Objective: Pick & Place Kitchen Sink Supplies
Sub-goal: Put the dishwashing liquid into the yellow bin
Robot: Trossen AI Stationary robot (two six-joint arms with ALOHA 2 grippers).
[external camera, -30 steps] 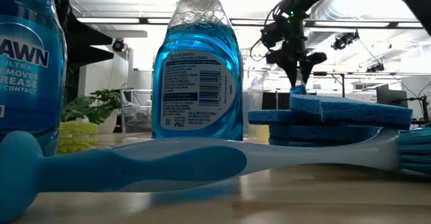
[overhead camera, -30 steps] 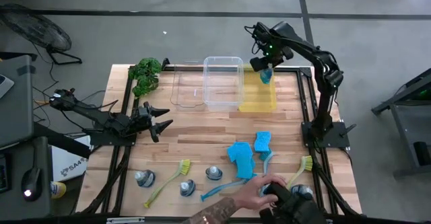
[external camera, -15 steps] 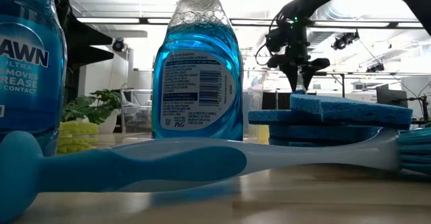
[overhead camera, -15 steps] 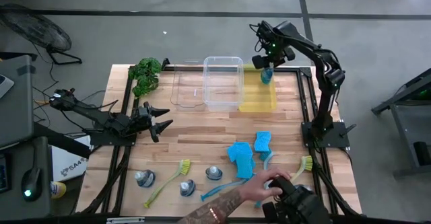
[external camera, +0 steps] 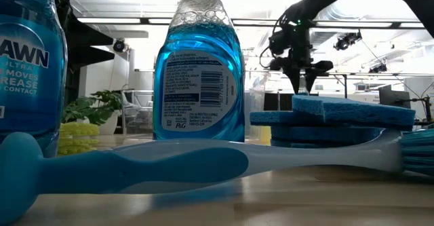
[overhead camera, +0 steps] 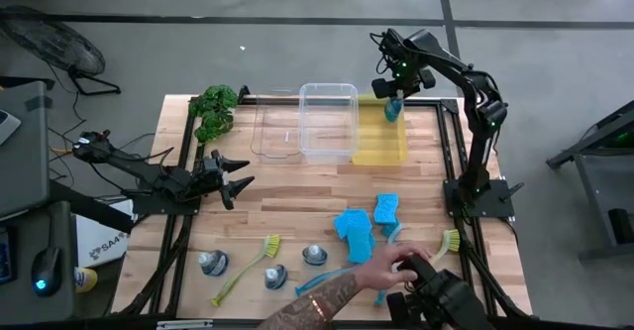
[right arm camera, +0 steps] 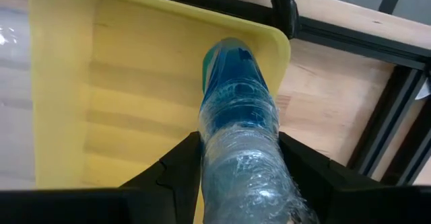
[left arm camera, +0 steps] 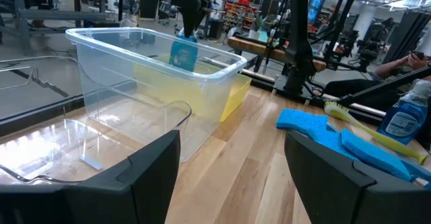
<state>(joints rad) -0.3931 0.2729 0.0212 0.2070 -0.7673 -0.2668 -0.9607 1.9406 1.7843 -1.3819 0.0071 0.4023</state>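
Right end effector (overhead camera: pixel 392 100) is clamped on a blue-liquid bottle (right arm camera: pixel 237 109), hanging above the far end of the yellow bin (overhead camera: pixel 379 147), bottle not touching it as far as I see. Clear bin (overhead camera: pixel 328 122) sits just beside the yellow one. Left end effector (overhead camera: pixel 241 182) waits over the surface (overhead camera: pixel 297 186) on its left side, fingers spread wide, nothing btwn them. Near edge: sponges (overhead camera: pixel 355 226) stacked, w/ a blue brush (overhead camera: pixel 332 276) and a yellow-green brush (overhead camera: pixel 248 267) lying flat, four more bottles (overhead camera: pixel 212 264) standing. A person's hand (overhead camera: pixel 391 269) holds a black thing at the near right. Plant (overhead camera: pixel 214 107) at far left.
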